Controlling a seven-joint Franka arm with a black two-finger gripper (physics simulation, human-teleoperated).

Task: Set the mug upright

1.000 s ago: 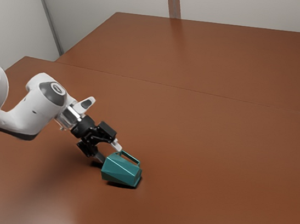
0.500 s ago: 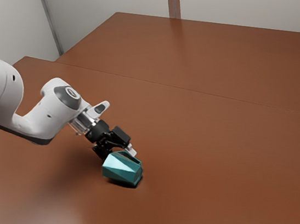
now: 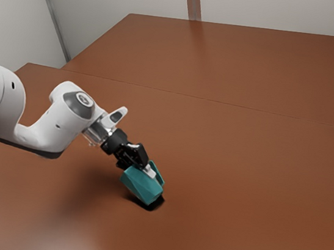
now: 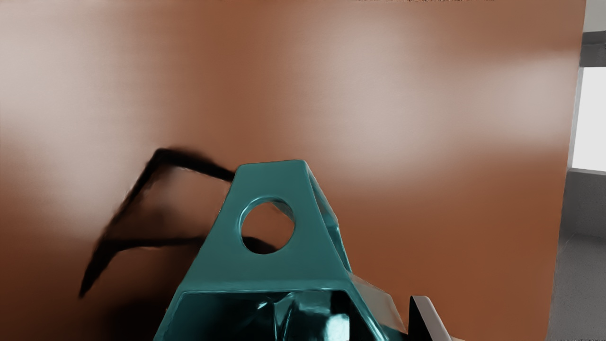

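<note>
Your teal mug (image 3: 139, 185) tilts at the gripper (image 3: 150, 171), well in from the table (image 3: 247, 172)'s corner at the exterior view's left; the gripper is closed on the mug.

Brown tabletop (image 3: 247, 172) — glossy, dark shadows (image 3: 156, 205) across

free room over tabletop (image 3: 253, 173) beside mug (image 3: 141, 186), jutting handle (image 4: 272, 180) in the way
</note>
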